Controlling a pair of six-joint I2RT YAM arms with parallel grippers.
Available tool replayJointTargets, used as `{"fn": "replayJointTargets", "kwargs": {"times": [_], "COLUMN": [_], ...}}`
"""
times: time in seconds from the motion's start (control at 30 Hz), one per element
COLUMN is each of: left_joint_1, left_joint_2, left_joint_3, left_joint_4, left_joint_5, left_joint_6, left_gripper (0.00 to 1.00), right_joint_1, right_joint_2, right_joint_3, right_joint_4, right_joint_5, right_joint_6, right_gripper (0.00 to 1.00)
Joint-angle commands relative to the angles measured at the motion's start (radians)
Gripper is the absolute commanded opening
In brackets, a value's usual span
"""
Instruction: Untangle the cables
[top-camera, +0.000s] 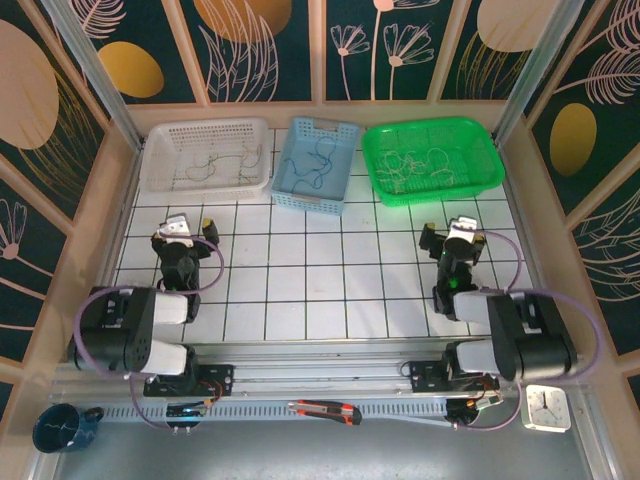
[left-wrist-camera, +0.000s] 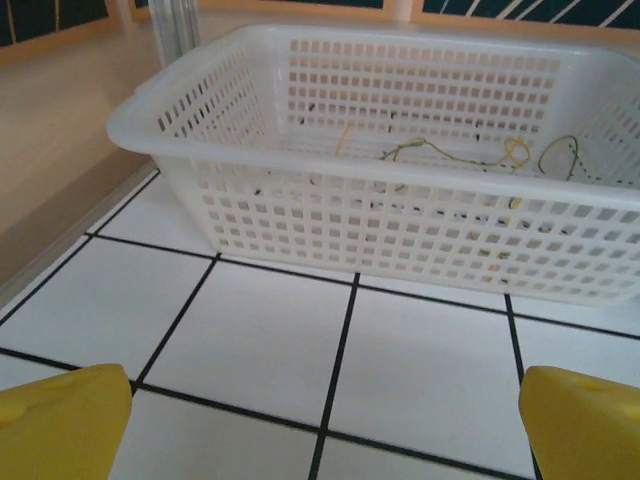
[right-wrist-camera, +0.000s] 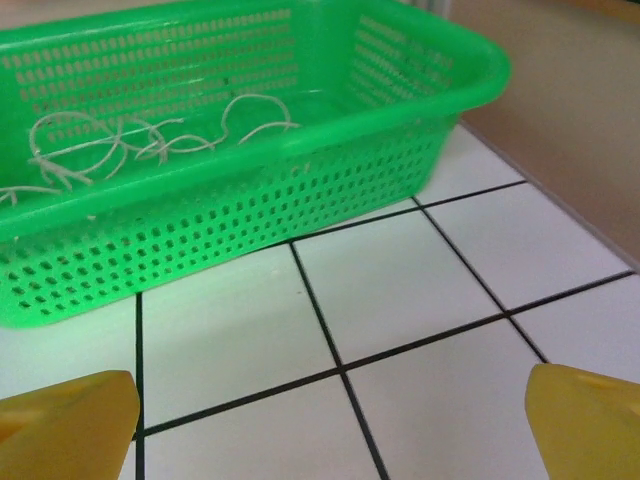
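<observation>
Cables (top-camera: 425, 160) at rest in three baskets along the far edge of the table, beyond the arms. Yellowish-and-dark strands (left-wrist-camera: 515, 152) lie loose in the white basket (left-wrist-camera: 400, 225) (left). A blue strand (top-camera: 318, 165) lies in the blue basket (top-camera: 312, 203) (centre), and pale strands (right-wrist-camera: 160, 148) in the green basket (right-wrist-camera: 250, 215) (right).

Left gripper (top-camera: 190, 226) and right gripper (top-camera: 452, 236) sit low over the tiles, each facing its nearest basket but apart from it. Jaws are spread wide, w/ nothing betw. the yellow pads (left-wrist-camera: 60, 425).

We read this as either sorted or awaiting a first pick; we cannot tell which. The pale strands loop over one another, so we judge them the likeliest knot.

Approach advice:
- Come in over the basket rim, not through the wall.
- Narrow the jaws beforehand and pinch one free end only.
- Lift slowly so neighbours slip off.
- Use the other arm to pin the rest.

Risks: thin wire slipping from the pads, or the light basket sliding.
</observation>
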Motion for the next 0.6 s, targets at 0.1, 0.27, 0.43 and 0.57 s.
{"fn": "replayJointTargets", "kwargs": {"times": [0.1, 0.27, 0.43, 0.57], "left_joint_1": [0.007, 0.006, 0.006, 0.007], "left_joint_2": [0.079, 0.077, 0.080, 0.081], "left_joint_3": [0.020, 0.044, 0.042, 0.046], "left_joint_4": [0.179, 0.126, 0.129, 0.127], "left_joint_5": [0.064, 0.067, 0.063, 0.065], "left_joint_6": [0.049, 0.047, 0.046, 0.045], "left_gripper": [0.99, 0.99, 0.99, 0.99], "right_joint_1": [-0.153, -0.157, -0.131, -0.139], "right_joint_2": [0.212, 0.197, 0.198, 0.199], "right_joint_3": [-0.017, 0.021, 0.022, 0.029], "right_joint_4": [0.483, 0.377, 0.383, 0.370], "right_joint_5": [-0.289, -0.306, -0.266, -0.284], "right_joint_6": [0.022, 0.021, 0.003, 0.007], "right_gripper": [0.99, 0.99, 0.99, 0.99]}}
